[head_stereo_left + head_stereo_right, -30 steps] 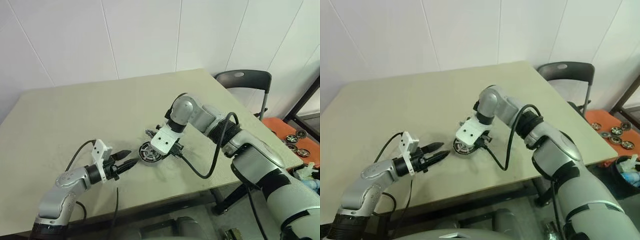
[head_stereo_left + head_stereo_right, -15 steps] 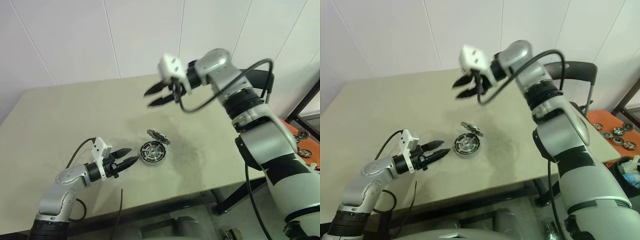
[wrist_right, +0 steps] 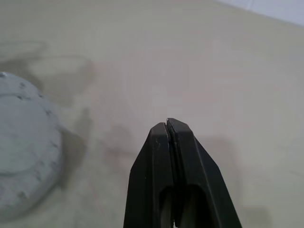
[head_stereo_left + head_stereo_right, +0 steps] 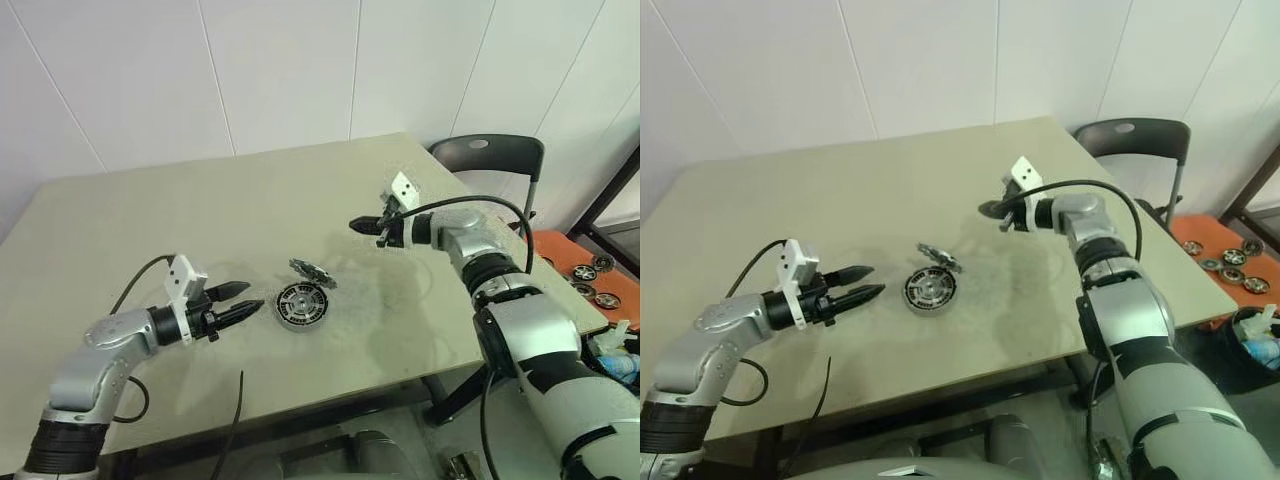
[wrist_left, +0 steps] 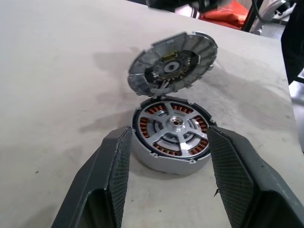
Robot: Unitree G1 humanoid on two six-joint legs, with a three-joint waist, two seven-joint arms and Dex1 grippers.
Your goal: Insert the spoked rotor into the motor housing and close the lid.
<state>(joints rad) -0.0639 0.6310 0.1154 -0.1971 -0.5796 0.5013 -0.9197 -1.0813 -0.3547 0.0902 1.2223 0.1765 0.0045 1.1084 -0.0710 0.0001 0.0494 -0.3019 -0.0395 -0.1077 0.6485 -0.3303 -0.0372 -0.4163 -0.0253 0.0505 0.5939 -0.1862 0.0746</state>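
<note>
left wrist view: the motor housing (image 5: 170,137) sits upright on the tabletop (image 5: 57,71), copper windings ringing a pale spoked rotor (image 5: 173,127) that looks already seated inside.
lid: the lid (image 5: 173,64) is tilted, leaning on its edge just behind the housing with its lower rim touching or nearly touching the housing's far rim, its inner face turned toward the left hand.
left hand: the left hand (image 4: 243,300) hovers low over the tabletop with its fingers (image 5: 116,171) parted moderately wide and holding nothing; the housing lies straight ahead of it, framed between the two fingers but not touched.
right hand: the right hand (image 4: 362,226) is held above the tabletop with its fingers pressed fully together and empty, off to the robot's right and beyond the parts.
key relation: the lid lies past the housing as seen from the left hand, and back toward the robot's left from the right hand; the left hand is nearer the housing, while the lid lies between the two hands.
lid axis: its face stands steeply, so it has to tip forward and down onto the housing.
judged step: rotor apparently in, lid not yet closed.
risk: a nudge could slide the lid off the rim rather than seat it.
</note>
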